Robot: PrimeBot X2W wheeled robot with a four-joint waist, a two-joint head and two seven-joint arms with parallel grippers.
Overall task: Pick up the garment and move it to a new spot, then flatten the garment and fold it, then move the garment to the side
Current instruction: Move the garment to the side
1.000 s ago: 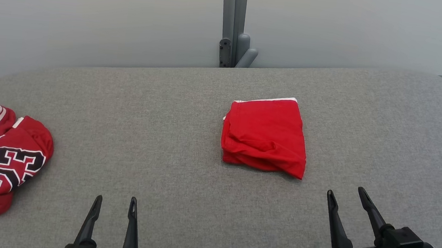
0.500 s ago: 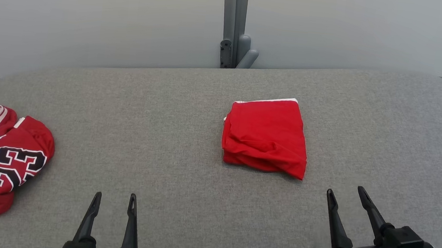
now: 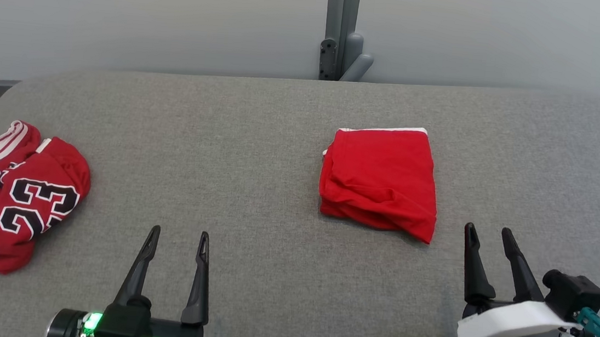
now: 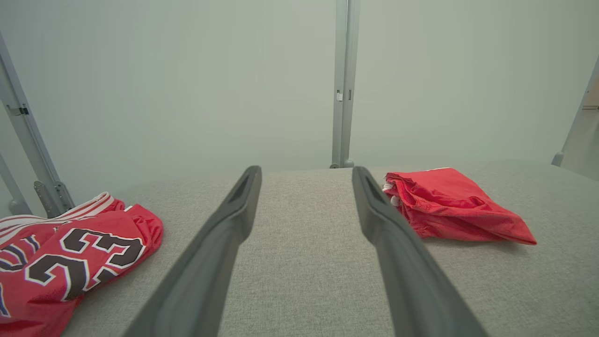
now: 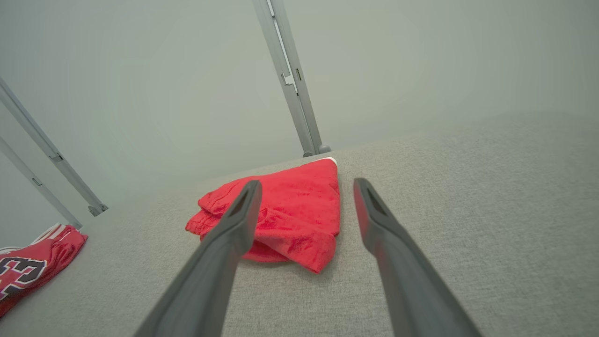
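Whole head view has shifted since a second ago, so the camera moved, not the cloth; grey table (image 3: 258,148) and both cloths lie as they did. Numbered jersey (image 3: 16,202) is crumpled, well off to the outer side of the left gripper (image 3: 180,231); folded red garment (image 3: 381,182) lies flat on the table, just ahead of the right gripper (image 3: 488,228) and a little to its inner side, not touching it. Both grippers now reach further up the view with more of their bodies showing, likely the arms easing forward; both have fingers spread, holding nothing. Folding looks done, so probably the last step is due: right gripper is nearest and could take the garment's near edge and carry it aside; the loose near fold may fall open.
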